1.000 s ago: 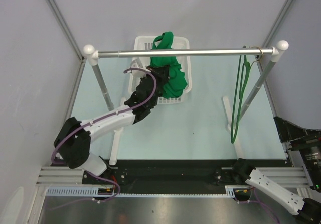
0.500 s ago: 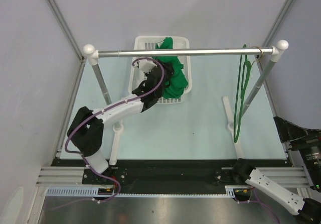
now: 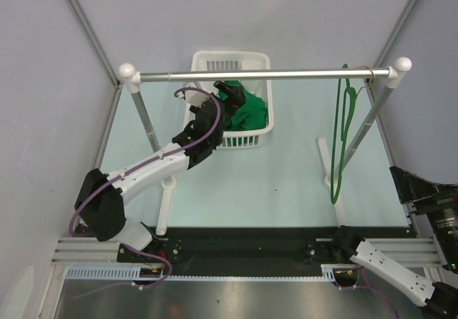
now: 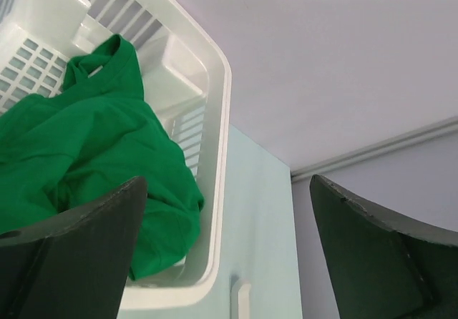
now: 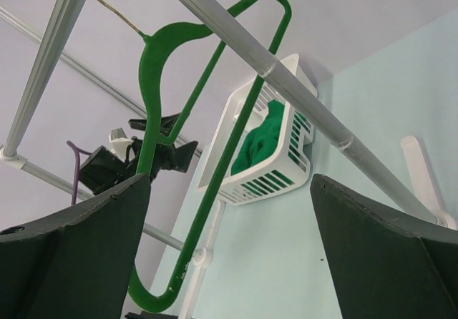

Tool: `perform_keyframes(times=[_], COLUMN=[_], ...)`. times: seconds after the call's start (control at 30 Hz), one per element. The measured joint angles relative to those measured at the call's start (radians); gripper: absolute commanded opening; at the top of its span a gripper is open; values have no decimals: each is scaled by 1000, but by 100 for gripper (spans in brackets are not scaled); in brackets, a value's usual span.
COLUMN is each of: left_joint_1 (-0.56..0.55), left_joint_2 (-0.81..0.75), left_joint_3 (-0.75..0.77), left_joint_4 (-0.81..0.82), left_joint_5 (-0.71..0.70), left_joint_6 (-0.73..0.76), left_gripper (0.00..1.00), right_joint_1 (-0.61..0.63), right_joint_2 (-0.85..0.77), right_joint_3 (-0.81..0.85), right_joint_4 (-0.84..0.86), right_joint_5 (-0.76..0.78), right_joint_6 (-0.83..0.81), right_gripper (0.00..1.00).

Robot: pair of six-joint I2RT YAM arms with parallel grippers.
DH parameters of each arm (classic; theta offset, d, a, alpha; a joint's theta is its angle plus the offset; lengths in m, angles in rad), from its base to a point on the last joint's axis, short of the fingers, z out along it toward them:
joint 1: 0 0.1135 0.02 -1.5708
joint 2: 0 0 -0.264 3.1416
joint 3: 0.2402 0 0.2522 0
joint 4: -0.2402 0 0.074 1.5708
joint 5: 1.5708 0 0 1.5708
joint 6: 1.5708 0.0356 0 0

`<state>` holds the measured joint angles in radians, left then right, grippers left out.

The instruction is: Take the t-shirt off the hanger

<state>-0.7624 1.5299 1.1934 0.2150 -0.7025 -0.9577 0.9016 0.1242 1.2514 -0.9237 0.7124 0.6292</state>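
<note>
L gripper fingers apart over bright green cloth t-shirt in white plastic basket. R gripper fingers apart; its cam shows thin green hanger on silver rail.

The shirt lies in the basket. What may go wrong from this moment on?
1. The open left gripper hovers just over the t-shirt; on retreat a finger may snag the cloth.
2. The gripper is close to the rail; a careless lift may bump that rail and shake the hanger, hung only by its hook.

One t-shirt, one hanger, one basket, one rail, two posts, two grippers: left gripper, right gripper.
</note>
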Motion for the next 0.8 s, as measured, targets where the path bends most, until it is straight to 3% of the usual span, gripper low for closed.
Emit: perform_keyframes(times=[0.2, 0.43, 0.67, 0.8], left_joint_1=[-48, -82, -126, -162], left_joint_2=[-97, -227, -404, -510], left_joint_3=[-93, -248, -422, -469], left_joint_4=[-32, -90, -111, -125], left_joint_5=[116, 451, 690, 764], left_joint_6=[22, 69, 134, 167], left_gripper=[100, 100, 100, 100], right_joint_1=[0, 0, -10, -133], right_joint_2=[0, 0, 45, 189], right_joint_3=[-3, -47, -49, 32], right_joint_4=[-1, -24, 89, 207], right_joint_5=[-11, -108, -490, -849], right_joint_6=[6, 7, -86, -129], right_gripper=[99, 100, 99, 100])
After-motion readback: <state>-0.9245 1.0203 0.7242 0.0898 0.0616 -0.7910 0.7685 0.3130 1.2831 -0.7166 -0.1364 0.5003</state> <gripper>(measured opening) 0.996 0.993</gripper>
